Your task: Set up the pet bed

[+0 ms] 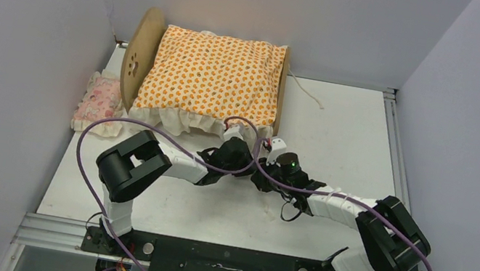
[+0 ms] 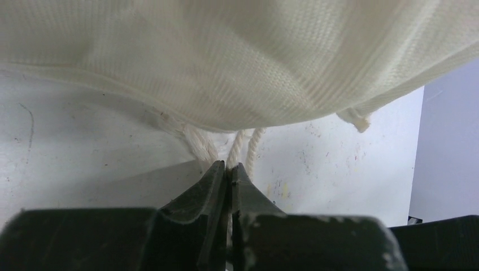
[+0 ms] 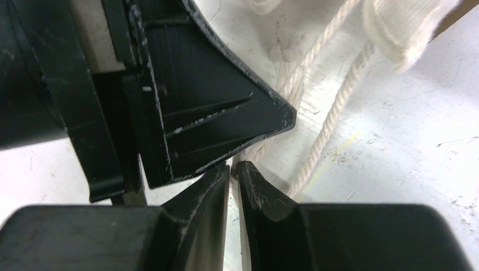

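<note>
1. Over at the far left of the white table (image 1: 350, 161) sits the pet bed (image 1: 137, 63). Its long axis runs left-right. The rounded headboard (image 1: 137, 52) with the paw cutout is at the left end and the low footboard (image 1: 282, 87) at the right end.
2. On top, an orange-patterned mattress cushion (image 1: 214, 76) covers the whole frame, and its white ruffle (image 1: 180, 122) hangs over the near side.
3. Down on the table just left of the headboard lies a small pink frilled pillow (image 1: 101, 101), off the bed.
4. Both arms reach in and meet at the bed's near side, towards the foot end. The left gripper (image 1: 231, 133) and right gripper (image 1: 276, 144) are just beside each other at the ruffle.
5. From overhead you only get a bit of white cord (image 1: 307, 89) trailing off on the table past the footboard. You can't see what the fingers are doing.
6. The wrist cams fill that in:
   - Left wrist: the left gripper (image 2: 229, 167) has its fingers pressed together, pinching strands of white cord (image 2: 248, 144) that drop from under the ruffle (image 2: 226, 56).
   - Right wrist: the right gripper (image 3: 233, 169) has its fingers nearly together, with only a thin slit between them. The tips are right up against the left gripper's black finger (image 3: 220, 107). The cord (image 3: 333, 107) runs down to them, but I can't tell if it's actually caught.
</note>
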You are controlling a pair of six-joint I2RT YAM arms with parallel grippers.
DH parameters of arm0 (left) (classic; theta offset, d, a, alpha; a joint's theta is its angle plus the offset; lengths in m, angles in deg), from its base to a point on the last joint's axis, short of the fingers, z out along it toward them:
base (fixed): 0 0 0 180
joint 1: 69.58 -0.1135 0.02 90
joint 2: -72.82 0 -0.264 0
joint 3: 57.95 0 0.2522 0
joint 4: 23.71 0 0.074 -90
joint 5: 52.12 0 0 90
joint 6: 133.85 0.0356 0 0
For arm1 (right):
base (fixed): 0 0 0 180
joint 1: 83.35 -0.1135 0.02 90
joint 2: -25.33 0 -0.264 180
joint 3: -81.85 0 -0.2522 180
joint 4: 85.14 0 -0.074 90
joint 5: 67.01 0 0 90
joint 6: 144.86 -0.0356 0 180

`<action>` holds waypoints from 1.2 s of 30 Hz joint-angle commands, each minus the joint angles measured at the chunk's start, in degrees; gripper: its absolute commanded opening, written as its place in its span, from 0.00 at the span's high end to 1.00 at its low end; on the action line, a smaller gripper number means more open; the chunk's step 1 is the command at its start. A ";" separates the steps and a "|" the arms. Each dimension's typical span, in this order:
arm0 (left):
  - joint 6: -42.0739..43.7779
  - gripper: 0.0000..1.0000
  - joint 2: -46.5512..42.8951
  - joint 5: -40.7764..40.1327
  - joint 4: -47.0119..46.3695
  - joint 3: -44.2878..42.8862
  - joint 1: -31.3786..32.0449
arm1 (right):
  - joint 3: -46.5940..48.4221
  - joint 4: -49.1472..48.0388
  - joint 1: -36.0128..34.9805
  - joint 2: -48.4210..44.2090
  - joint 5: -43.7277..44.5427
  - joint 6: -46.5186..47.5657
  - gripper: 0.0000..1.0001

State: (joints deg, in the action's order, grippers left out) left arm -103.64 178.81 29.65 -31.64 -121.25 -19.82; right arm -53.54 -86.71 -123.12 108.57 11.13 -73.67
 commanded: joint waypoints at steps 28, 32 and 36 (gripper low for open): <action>3.68 1.00 -3.35 1.20 4.95 -0.43 -3.66 | 9.64 -1.30 1.34 8.55 9.05 -11.46 0.81; 2.56 1.00 -3.47 0.83 5.34 -0.30 -3.83 | 8.32 -4.57 1.35 8.91 8.57 -11.38 0.78; -0.63 1.00 -3.30 -0.41 6.73 -0.09 -3.80 | 6.45 -7.90 1.34 9.17 8.42 -10.91 0.74</action>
State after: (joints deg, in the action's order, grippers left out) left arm -101.28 177.39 29.65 -26.99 -121.12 -23.42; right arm -45.98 -86.77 -122.00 117.95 19.59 -84.32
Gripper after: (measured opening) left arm 0.023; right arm 0.243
